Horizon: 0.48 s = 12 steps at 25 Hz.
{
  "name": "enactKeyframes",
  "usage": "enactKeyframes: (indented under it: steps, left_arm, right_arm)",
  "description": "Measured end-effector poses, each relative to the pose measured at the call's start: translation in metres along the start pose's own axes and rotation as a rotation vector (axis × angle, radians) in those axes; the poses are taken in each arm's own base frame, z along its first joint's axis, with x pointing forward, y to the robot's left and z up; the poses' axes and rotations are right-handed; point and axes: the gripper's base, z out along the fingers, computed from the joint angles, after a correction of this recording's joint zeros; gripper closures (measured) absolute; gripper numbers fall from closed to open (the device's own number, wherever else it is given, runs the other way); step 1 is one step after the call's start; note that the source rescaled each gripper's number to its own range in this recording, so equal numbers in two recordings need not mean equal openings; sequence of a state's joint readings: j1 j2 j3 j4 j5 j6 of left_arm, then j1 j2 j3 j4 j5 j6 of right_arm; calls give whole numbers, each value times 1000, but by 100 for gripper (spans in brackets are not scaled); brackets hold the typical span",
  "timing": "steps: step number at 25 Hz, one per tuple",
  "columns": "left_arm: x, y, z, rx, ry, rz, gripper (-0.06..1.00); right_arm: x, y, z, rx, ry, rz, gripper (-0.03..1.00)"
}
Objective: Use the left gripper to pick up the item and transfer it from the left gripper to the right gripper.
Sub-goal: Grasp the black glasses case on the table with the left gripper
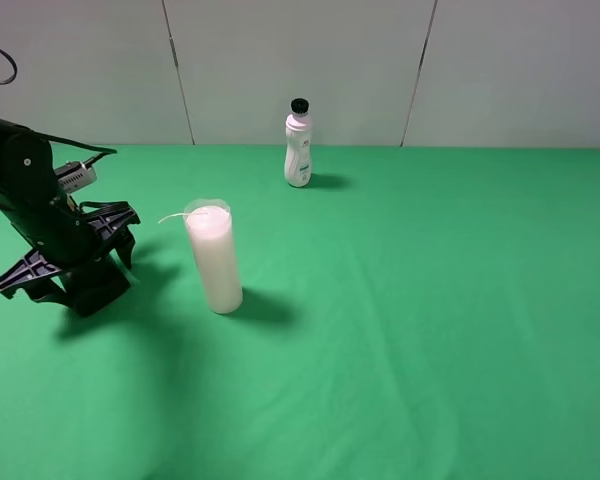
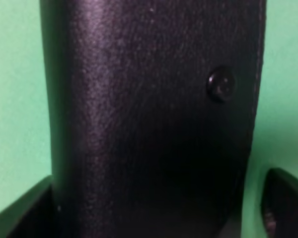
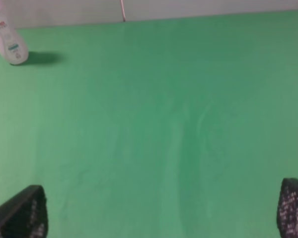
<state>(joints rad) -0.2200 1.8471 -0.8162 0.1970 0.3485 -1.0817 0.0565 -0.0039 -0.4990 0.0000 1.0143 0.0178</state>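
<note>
Black leather-like flat oblong pouch (image 2: 149, 124) lies on your green counter (image 1: 430, 300) between your left gripper's (image 1: 90, 290) parted fingers (image 2: 283, 198), while your right gripper's (image 3: 159, 213) fingers (image 3: 20, 213) stand wide apart.

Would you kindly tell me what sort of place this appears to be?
Probably a robot-manipulation test bench in a lab: a green cloth-covered table, plain pale wall panels behind it, and a black robot arm beside unrelated props, a candle and a bottle.
</note>
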Motion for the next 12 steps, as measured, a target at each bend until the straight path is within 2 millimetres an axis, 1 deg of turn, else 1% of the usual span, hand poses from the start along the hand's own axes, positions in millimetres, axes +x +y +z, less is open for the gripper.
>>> enactKeyframes:
  steps: [1,3,5,6,12]
  left_arm:
    - [0,0,0,0,0,0,46]
    - [0,0,0,0,0,0,65]
    - [0,0,0,-2,1,0,80]
    - [-1,0,-1,-2,0,1,82]
    - [-1,0,-1,-4,1,1,82]
  right_arm:
    - [0,0,0,0,0,0,-3]
    - [0,0,0,0,0,0,-3]
    - [0,0,0,0,0,0,-3]
    - [0,0,0,0,0,0,-3]
    - [0,0,0,0,0,0,-3]
